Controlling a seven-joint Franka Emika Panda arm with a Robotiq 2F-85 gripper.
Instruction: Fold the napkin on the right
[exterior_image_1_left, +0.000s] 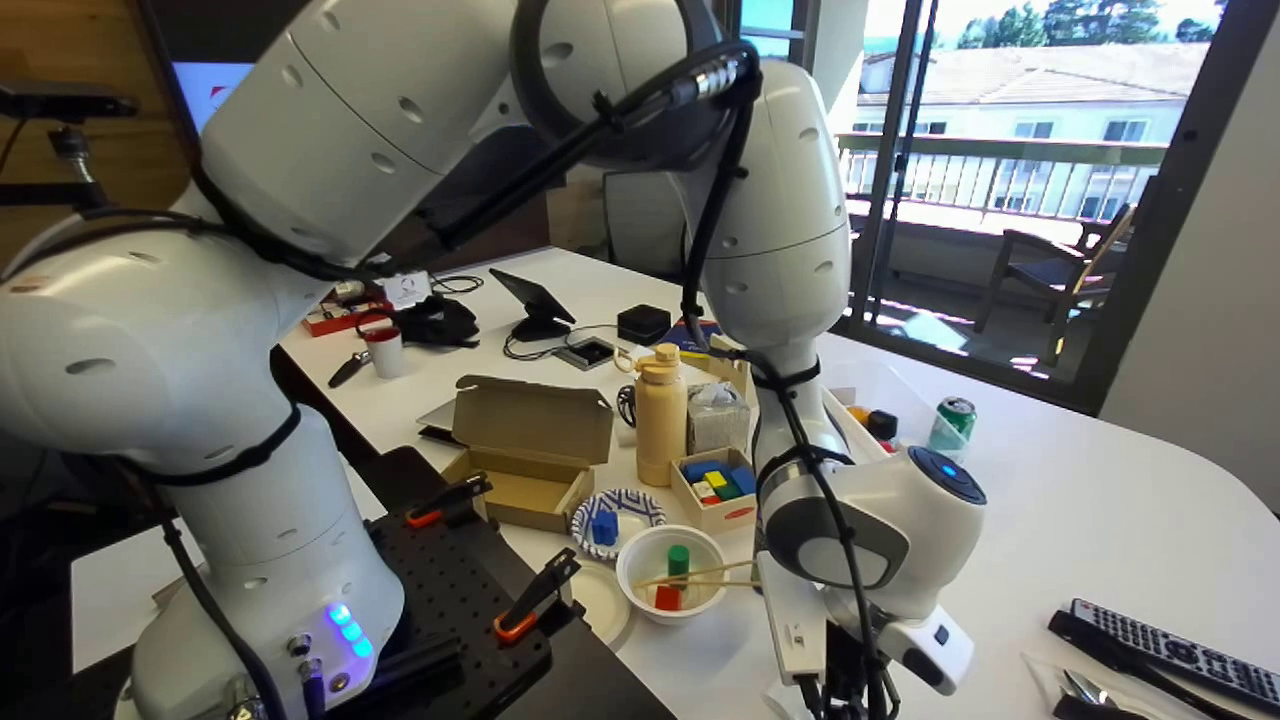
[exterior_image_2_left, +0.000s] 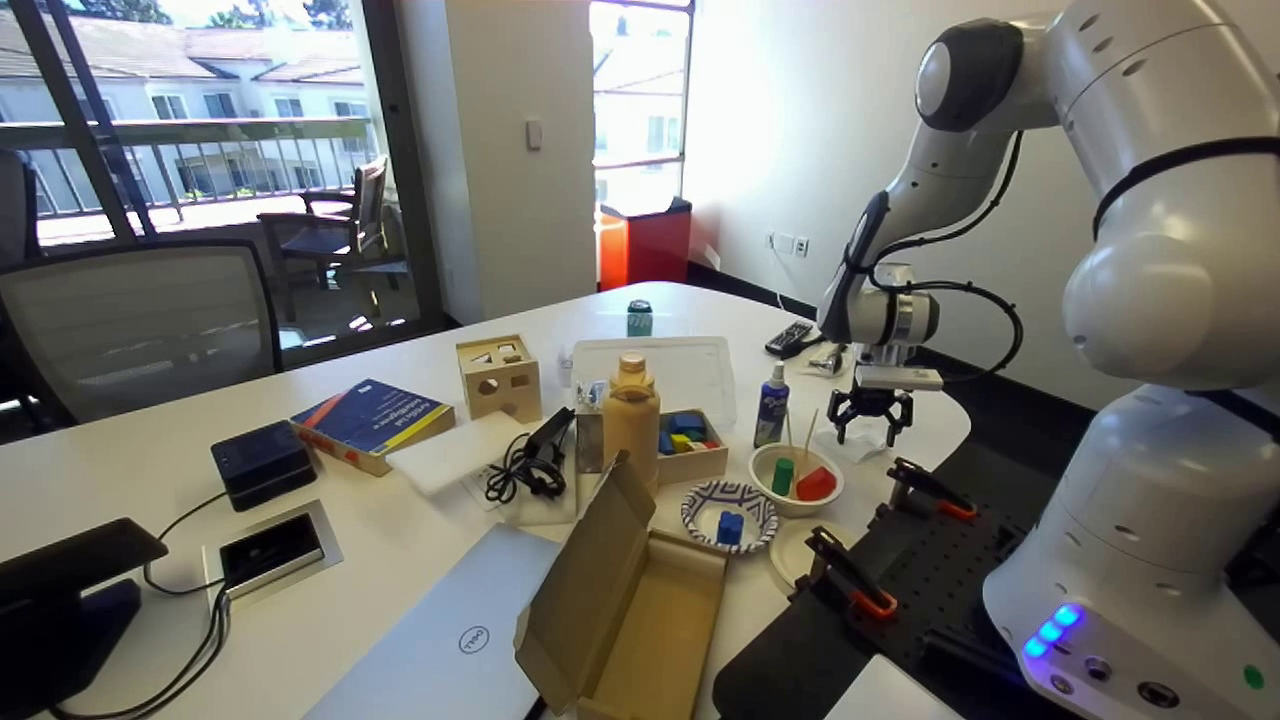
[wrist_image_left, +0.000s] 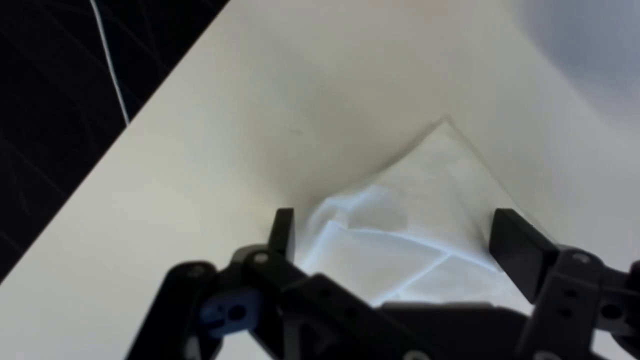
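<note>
The jaws stand spread over the napkin (wrist_image_left: 427, 215); they should pinch its crease lightly, then draw it low toward the napkin's pointed corner

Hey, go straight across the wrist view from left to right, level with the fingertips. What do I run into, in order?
Dark area, white tabletop, one black fingertip of the tool, rumpled napkin, the other black fingertip, then white tabletop again.
</note>
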